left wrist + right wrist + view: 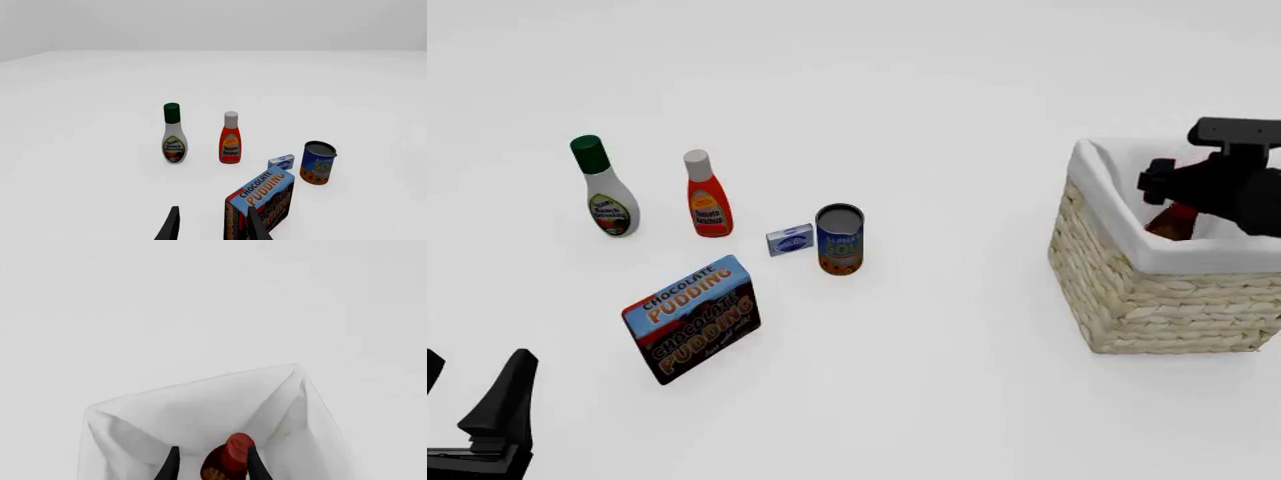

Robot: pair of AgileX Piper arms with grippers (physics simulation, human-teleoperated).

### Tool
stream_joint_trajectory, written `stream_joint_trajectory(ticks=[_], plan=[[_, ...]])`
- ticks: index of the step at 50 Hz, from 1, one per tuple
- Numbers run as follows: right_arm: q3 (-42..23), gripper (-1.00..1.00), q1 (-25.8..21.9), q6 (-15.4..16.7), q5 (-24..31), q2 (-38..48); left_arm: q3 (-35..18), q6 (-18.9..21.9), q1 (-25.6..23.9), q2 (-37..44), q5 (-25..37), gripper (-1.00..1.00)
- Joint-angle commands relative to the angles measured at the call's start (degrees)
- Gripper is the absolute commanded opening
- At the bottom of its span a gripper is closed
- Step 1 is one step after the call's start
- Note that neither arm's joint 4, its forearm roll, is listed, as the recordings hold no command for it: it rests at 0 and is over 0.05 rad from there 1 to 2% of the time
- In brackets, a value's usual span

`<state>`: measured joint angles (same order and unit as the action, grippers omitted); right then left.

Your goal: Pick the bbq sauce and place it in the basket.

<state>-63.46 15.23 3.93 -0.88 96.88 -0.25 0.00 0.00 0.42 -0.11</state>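
1. My right hand [209, 466] is over the basket [1121, 290], fingers open, the red-capped bbq sauce [227, 460] let go inside. The bottle leans, resting inside the white lining.
2. I can't tell if the bottle's base touches the bottom, but I'd guess drawing the hand away comes next.
3. My left hand [211, 226] sits released, low by the chocolate pudding box [261, 202], clear of the ranch dressing [174, 134] and ketchup [230, 138] on the bench [961, 120].

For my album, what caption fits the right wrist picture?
Open black fingers above a red-capped dark sauce bottle in the white-lined basket.
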Motion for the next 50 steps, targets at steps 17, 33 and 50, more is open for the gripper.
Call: stream_joint_trajectory(ticks=[17,33,50], plan=[[-2.3,1.0,-1.7,0.1,3.9,-4.8,0.0,0.0,0.0,0.0,0.0,1.0],[-5.5,1.0,-4.0,0.5,9.2,-12.1,0.0,0.0,0.0,0.0,0.0,1.0],[-7.1,1.0,-5.2,0.3,11.4,-17.0,0.0,0.0,0.0,0.0,0.0,1.0]])
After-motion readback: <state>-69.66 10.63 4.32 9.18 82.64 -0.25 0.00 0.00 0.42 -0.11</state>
